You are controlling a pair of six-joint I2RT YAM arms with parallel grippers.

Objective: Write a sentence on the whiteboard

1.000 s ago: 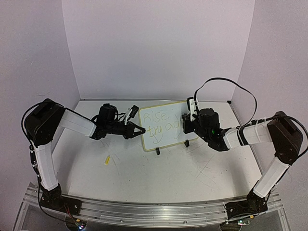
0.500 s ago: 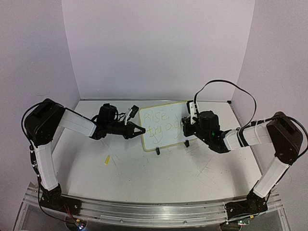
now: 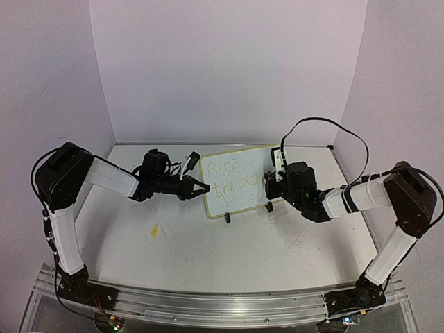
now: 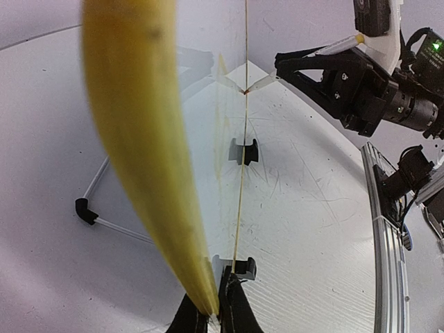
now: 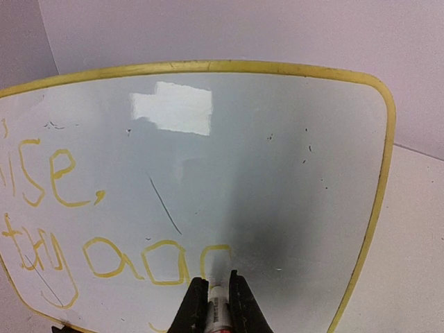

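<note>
The whiteboard (image 3: 232,177) stands upright on two black clip feet (image 3: 226,218) at the middle of the table, with yellow writing "rise, try aga" on it. My left gripper (image 3: 198,187) is shut on its left edge. In the left wrist view the fingers (image 4: 214,316) pinch the pale yellow rim (image 4: 139,139), which shows blurred and edge-on. My right gripper (image 3: 272,182) is shut on a white marker (image 5: 216,309). The marker's tip touches the board (image 5: 263,152) at the last yellow letter (image 5: 211,258), in the lower middle of the right wrist view.
A small yellow piece (image 3: 155,229) lies on the table in front of the left arm. My left wrist camera is near the board's left corner. A thin white rod with a black elbow (image 4: 87,211) lies behind the board. Walls close in on three sides.
My right gripper has shifted slightly down along the board with the marker, and the yellow writing has grown by a stroke. The left arm and the board have not moved.
</note>
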